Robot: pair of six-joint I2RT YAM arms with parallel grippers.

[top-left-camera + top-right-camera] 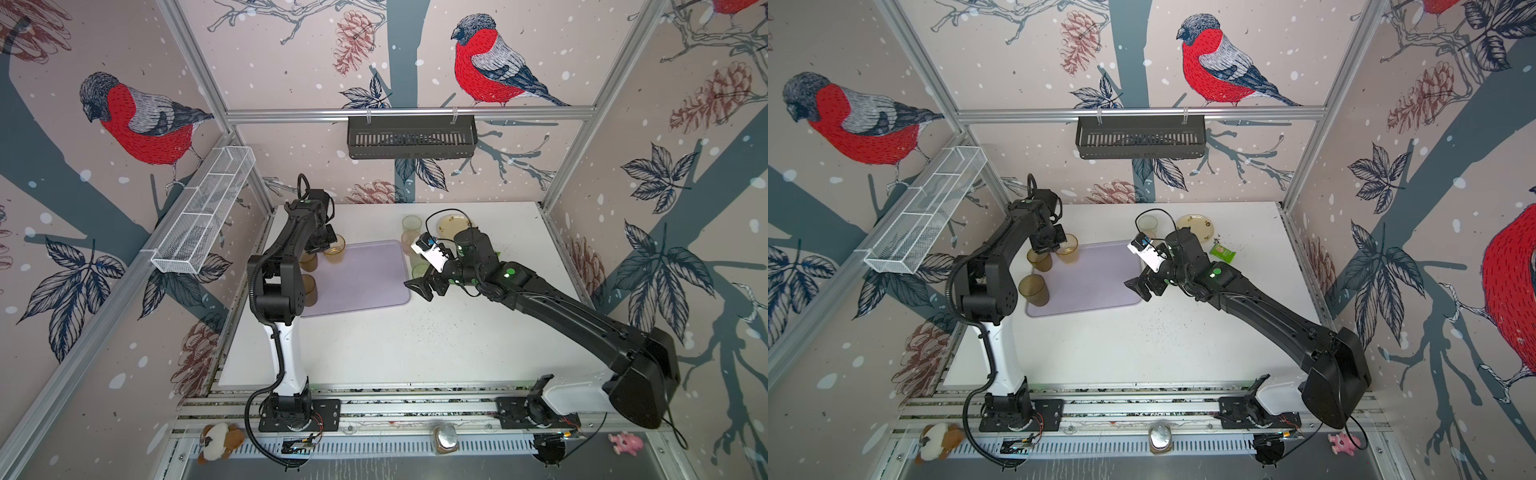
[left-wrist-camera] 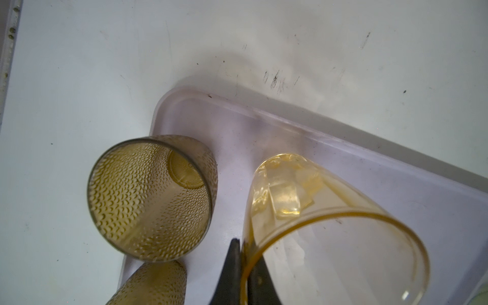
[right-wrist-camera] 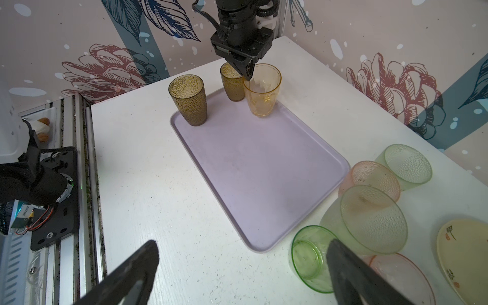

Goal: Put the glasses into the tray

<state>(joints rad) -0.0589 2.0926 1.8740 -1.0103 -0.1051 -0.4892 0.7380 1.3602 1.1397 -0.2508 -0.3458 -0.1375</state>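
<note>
The lilac tray (image 1: 365,278) (image 3: 253,169) lies mid-table. My left gripper (image 2: 244,253) (image 3: 248,74) is shut on the rim of the amber glass (image 2: 330,237) (image 3: 262,89), which is upright over the tray's far left corner. Two brown glasses (image 3: 188,99) (image 3: 232,84) stand along the tray's left side. My right gripper (image 3: 243,250) (image 1: 422,286) hangs open over bare table by the tray's near right corner. Beside one of its fingers stands the green glass (image 3: 311,258). Pale glasses (image 3: 369,219) (image 3: 406,166) and pink glasses (image 3: 369,182) (image 3: 401,277) cluster to the right of the tray.
A cream plate (image 1: 1196,226) and a green packet (image 1: 1222,252) lie at the back right. A black slotted basket (image 1: 411,137) hangs on the back wall and a white wire basket (image 1: 203,212) on the left wall. Small toys sit along the front rail.
</note>
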